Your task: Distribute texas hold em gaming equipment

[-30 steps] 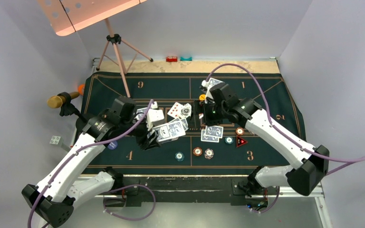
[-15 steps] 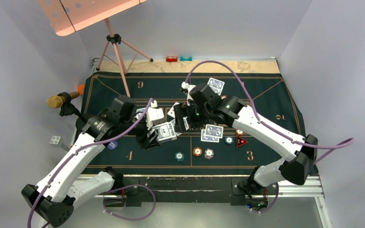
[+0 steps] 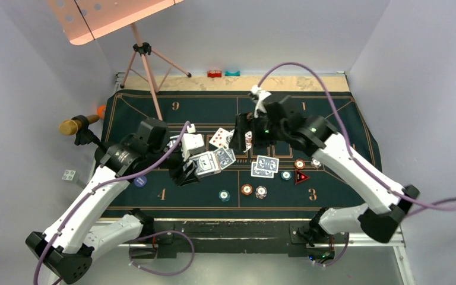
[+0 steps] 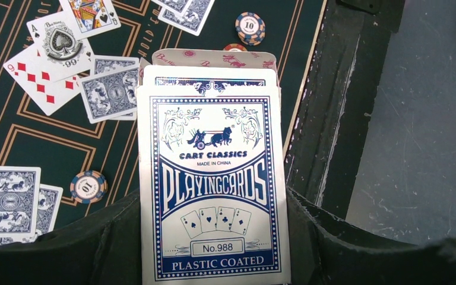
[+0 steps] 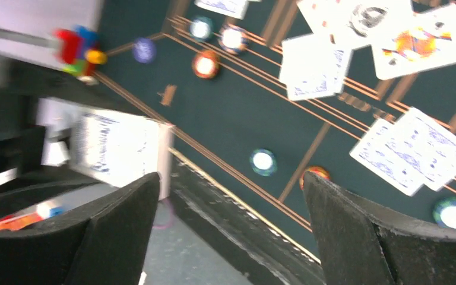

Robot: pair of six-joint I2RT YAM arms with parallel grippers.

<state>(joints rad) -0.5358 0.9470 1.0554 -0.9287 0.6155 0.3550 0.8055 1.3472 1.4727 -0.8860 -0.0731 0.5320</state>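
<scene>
My left gripper (image 3: 191, 170) is shut on a blue-and-white playing card box (image 3: 208, 163), held over the green mat left of centre; the box fills the left wrist view (image 4: 212, 190), clamped between the fingers (image 4: 95, 237). My right gripper (image 3: 243, 138) is open and empty above the mat's middle; its fingers (image 5: 113, 231) stand wide apart. Face-up cards (image 3: 219, 136) and face-down cards (image 3: 265, 166) lie on the mat. Striped chips (image 3: 247, 189) and a red triangle marker (image 3: 301, 177) lie in front of them, and a blue disc (image 3: 141, 181) to the left.
The green felt mat (image 3: 332, 119) covers the table. A tripod stand (image 3: 148, 65) rises at the back left, and a microphone (image 3: 74, 126) lies at the left edge. Red (image 3: 214, 74) and teal (image 3: 233, 73) blocks sit at the back edge.
My right gripper swung left close to the card box, then drew back right and toward the far side. The left arm still holds the box, barely moved.
</scene>
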